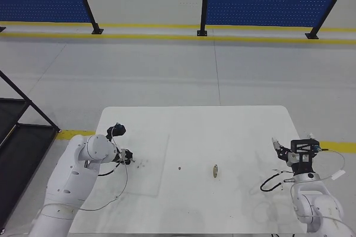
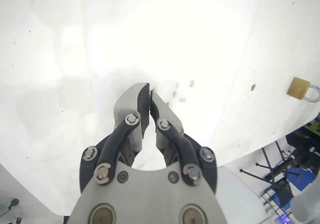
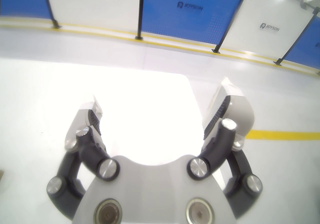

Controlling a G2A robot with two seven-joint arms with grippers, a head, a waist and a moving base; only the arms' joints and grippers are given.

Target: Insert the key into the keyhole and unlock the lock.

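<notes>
At the left edge of the top view a black rack (image 1: 12,136) stands on the floor beside the white table (image 1: 225,130). The left arm lies over the table's left side, at mid-height in the frame, with the left gripper (image 1: 129,157) low over the surface. In the left wrist view the left gripper (image 2: 150,91) has its fingers (image 2: 143,100) closed, the ribbed black pads meeting at the tips. Whether anything thin is pinched between them cannot be told. A few dark specks (image 2: 178,92) dot the table (image 2: 100,35) just beyond the tips.

Further right, a little left of the frame's centre in the top view, a small brown piece (image 1: 180,168) lies alone on the table. It is too small to make out what it is. In the left wrist view the same piece (image 2: 252,87) lies near the lock (image 2: 298,88) without touching it.

The lock (image 1: 215,171) lies flat on the table, slightly right of centre and in the lower half of the top view, well apart from both grippers. The left wrist view shows its brass body and silver shackle, which looks closed.

At the right edge of the table, the right gripper (image 1: 277,147) hovers at about the same height in the frame as the left one. A black cable (image 1: 273,181) loops just below it in the frame. In the right wrist view the right gripper (image 3: 162,100) has its fingers (image 3: 91,116) spread wide with nothing between them, above the table's far corner (image 3: 50,85). Blue and white barrier panels (image 3: 190,7) stand on the floor beyond.
</notes>
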